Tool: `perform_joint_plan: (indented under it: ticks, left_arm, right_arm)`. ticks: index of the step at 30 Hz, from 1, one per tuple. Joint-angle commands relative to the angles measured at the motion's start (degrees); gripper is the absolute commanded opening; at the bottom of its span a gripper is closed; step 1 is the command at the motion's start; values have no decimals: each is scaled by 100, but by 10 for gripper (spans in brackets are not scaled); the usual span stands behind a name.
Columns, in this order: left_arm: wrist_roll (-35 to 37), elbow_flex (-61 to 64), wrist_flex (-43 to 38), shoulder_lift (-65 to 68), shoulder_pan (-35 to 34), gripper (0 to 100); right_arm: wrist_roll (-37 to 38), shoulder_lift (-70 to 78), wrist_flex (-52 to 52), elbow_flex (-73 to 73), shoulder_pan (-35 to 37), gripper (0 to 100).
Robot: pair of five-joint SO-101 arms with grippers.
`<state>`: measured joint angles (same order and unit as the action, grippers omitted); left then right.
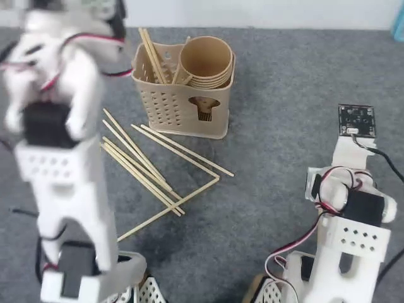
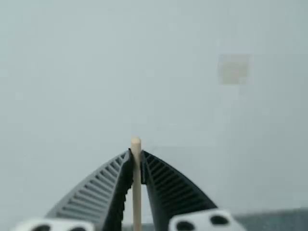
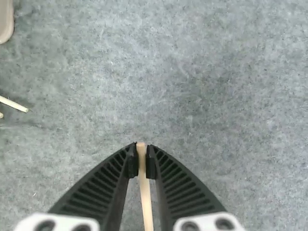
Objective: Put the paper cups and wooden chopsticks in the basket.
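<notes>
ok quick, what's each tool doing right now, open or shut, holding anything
left tool: closed, holding a wooden chopstick
right tool: closed, holding another wooden chopstick

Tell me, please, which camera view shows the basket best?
The high view: the basket stands whole there, with paper cups and chopsticks inside. The right wrist view catches just a beige sliver, perhaps its corner. The left wrist view faces a pale wall.
</notes>
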<state>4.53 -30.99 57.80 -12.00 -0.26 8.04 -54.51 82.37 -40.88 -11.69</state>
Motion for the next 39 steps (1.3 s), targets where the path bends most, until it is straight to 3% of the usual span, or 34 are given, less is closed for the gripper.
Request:
perform_joint_plan:
  ticks: [1, 7, 13, 18, 23, 27, 31, 34, 39]
  left_arm:
    - [352, 180, -211, 475, 18, 12]
    - [457, 708, -220, 905, -211, 12]
    - [440, 1727, -1116, 809, -484, 34]
    - [633, 1789, -422, 229, -519, 254]
    - [747, 1833, 290, -826, -870, 259]
    - [747, 2193, 1354, -1741, -1855, 227]
    - [756, 3486, 1969, -2391, -3288, 198]
    - [747, 5059, 1310, -2673, -4255, 173]
    - [765, 7688, -1389, -2822, -5371, 145]
  right_arm:
    - [-35, -180, -171, 44, -22, 9]
    - [-35, -171, -171, 44, -22, 9]
    - [-35, -145, -171, 44, -22, 9]
    - [-79, -171, -251, 44, 154, 9]
    - [-229, -171, -312, 88, 523, 9]
    - [-686, -171, -769, 88, 752, 9]
    - [-1231, -119, -1385, 299, 1200, 9]
    - [-1890, -154, -2062, 615, 1613, 9]
    - [-2708, -127, -3152, 1240, 2475, 9]
